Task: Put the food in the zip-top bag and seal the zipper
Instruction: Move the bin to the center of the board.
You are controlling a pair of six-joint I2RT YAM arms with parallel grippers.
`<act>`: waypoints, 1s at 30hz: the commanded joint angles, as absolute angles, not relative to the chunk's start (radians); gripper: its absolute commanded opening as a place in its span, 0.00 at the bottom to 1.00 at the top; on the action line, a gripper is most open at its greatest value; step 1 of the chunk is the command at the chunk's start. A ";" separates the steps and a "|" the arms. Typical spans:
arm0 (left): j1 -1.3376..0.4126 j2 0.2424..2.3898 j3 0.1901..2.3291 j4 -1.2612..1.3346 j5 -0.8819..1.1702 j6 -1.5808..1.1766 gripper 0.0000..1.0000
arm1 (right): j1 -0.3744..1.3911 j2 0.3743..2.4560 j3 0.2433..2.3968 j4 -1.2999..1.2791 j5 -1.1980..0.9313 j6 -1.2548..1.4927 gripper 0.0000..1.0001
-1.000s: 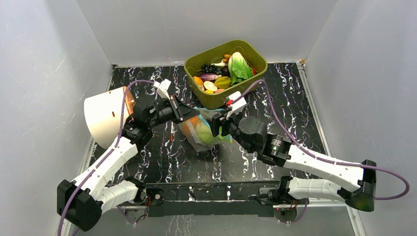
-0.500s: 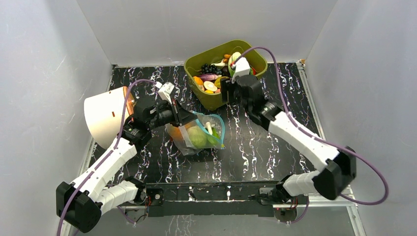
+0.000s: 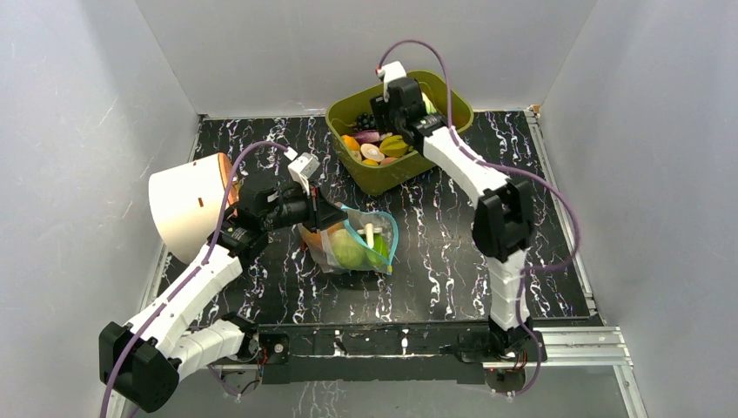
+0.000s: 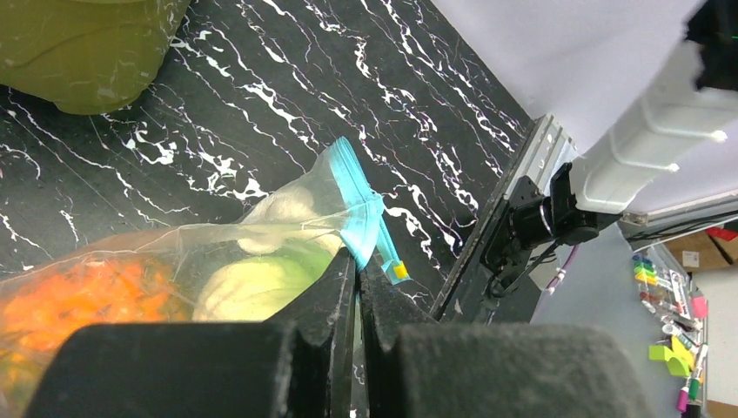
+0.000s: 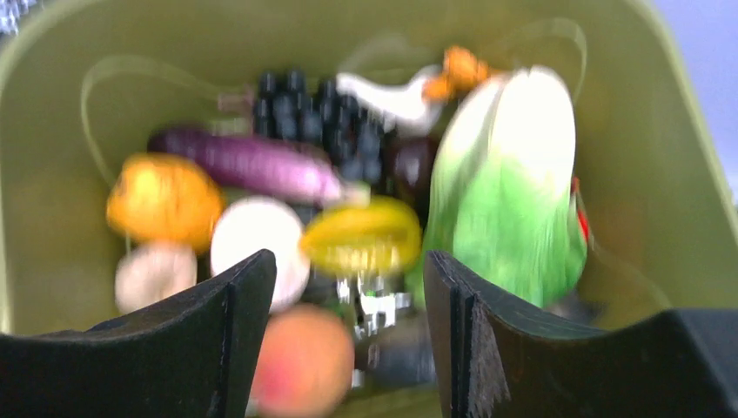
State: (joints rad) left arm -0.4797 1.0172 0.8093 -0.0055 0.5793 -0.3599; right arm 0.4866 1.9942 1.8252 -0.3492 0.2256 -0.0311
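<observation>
The zip-top bag (image 3: 358, 246) lies on the surface (image 3: 418, 279) on the near side of the olive-green tub (image 3: 383, 180), close to it. It holds a pale-green cabbage (image 4: 252, 287) and an orange piece. The left claw (image 4: 357, 261) is pinched together on the bag's corner beside the light-blue zipper (image 4: 361, 205). The right claw (image 5: 348, 270) hangs over the tub, jaws apart and empty above the food (image 5: 365, 235) there.

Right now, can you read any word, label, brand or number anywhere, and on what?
No text can be read.
The zip-top bag, its zipper and the olive-green tub: no print shows.
Pale patch on the brown box, in the background of the left wrist view: perhaps a label, too small to read.
</observation>
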 commanded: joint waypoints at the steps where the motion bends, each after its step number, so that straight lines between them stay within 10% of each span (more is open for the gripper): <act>1: -0.476 0.978 0.830 0.019 0.620 -0.289 0.00 | 0.440 2.199 2.175 -0.406 0.208 -0.156 0.61; 16: -0.485 0.987 0.808 0.010 0.621 -0.273 0.00 | 0.387 2.447 2.369 -0.285 0.220 -0.239 0.62; 30: -0.484 0.967 0.857 -0.059 0.530 -0.264 0.00 | 0.385 2.199 2.160 -0.409 0.210 0.028 0.58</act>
